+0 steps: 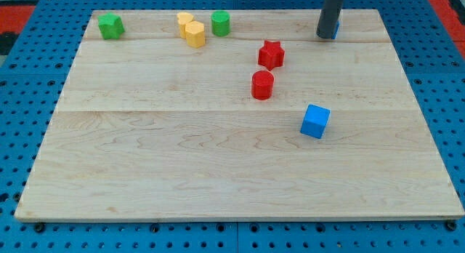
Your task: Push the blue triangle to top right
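My tip stands near the top right of the wooden board. A sliver of blue shows just to the right of the rod, mostly hidden behind it; this looks like the blue triangle, touching the rod. A blue cube sits well below the tip, right of centre.
A red star and a red cylinder sit left of and below the tip. Two yellow blocks, a green cylinder and a green star-like block line the top edge to the left.
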Motion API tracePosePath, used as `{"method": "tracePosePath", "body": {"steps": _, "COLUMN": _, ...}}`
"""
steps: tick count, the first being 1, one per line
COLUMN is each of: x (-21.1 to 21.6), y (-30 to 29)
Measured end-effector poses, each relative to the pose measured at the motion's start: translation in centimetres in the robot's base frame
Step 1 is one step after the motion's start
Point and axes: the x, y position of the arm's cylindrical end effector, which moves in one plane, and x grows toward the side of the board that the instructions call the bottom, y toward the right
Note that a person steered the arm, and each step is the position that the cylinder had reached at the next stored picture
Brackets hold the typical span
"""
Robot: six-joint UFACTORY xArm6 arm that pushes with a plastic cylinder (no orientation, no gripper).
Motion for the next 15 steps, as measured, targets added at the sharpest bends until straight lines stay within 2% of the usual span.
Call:
{"method": "tracePosePath", "body": {"steps": 9, "x": -2.9, "y": -1.7}}
{"method": "tracePosePath", "body": {"steps": 14, "x": -3.1, "y": 0.8}}
{"method": "tracePosePath", "body": {"steps": 15, "x": -5.1, "y": -0.1}}
